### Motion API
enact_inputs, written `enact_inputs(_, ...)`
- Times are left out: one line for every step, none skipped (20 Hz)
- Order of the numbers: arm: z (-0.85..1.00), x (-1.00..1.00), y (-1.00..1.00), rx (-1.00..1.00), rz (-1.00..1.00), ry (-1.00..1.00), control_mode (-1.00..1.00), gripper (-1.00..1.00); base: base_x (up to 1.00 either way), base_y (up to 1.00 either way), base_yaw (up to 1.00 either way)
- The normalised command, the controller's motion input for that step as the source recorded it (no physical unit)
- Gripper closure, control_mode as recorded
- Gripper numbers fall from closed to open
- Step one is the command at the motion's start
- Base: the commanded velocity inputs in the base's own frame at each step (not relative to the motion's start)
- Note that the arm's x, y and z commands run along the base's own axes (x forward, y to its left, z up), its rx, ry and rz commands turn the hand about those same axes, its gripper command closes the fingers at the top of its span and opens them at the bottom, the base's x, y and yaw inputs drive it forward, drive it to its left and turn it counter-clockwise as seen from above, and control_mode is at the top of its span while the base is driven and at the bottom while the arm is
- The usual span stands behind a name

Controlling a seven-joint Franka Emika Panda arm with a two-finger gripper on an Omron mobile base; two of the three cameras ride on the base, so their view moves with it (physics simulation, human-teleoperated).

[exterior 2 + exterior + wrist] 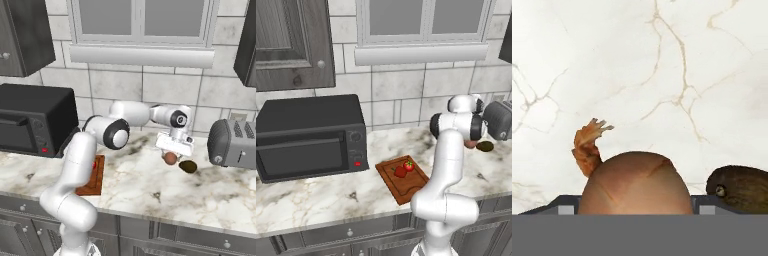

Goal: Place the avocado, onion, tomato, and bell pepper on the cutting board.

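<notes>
The onion point(635, 182) sits clamped in my pincer point(171, 155), above the counter. Tomato point(409, 165) and bell pepper point(400, 172) lie on the cutting board point(404, 187); avocado point(188, 166) waits.

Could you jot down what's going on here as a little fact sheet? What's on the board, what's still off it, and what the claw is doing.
On the cutting board: tomato and bell pepper
Off the board: avocado, lying on the marble counter near the toaster
Onion: between the fingers of the claw, beside the avocado
Claw: appears shut on the onion
Left to place: onion, avocado
Also on the counter: black toaster oven
</notes>
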Motion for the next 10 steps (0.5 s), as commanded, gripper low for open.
enact_inputs(0.46,-0.65,0.24,0.06,0.0,0.0,-1.0,1.0,0.0,0.0,0.0)
enact_inputs(0.5,-0.65,0.39,0.05,0.0,0.0,-1.0,1.0,0.0,0.0,0.0)
enact_inputs(0.54,-0.66,0.44,0.04,0.0,0.0,-1.0,1.0,0.0,0.0,0.0)
enact_inputs(0.55,-0.66,0.54,0.03,0.0,0.0,-1.0,1.0,0.0,0.0,0.0)
enact_inputs(0.55,-0.64,0.64,0.02,0.0,0.0,-1.0,1.0,0.0,0.0,0.0)
enact_inputs(0.54,-0.66,0.74,0.0,0.0,0.0,-1.0,1.0,0.0,0.0,0.0)
enact_inputs(0.51,-0.62,0.85,0.0,0.01,0.0,-1.0,1.0,0.0,0.0,0.0)
enact_inputs(0.44,-0.64,0.97,0.0,0.01,0.0,-1.0,1.0,0.0,0.0,0.0)
enact_inputs(0.36,-0.66,1.0,0.0,0.02,0.0,-1.0,1.0,0.0,0.0,0.0)
enact_inputs(0.24,-0.71,1.0,0.0,0.04,0.0,-1.0,1.0,0.0,0.0,0.0)
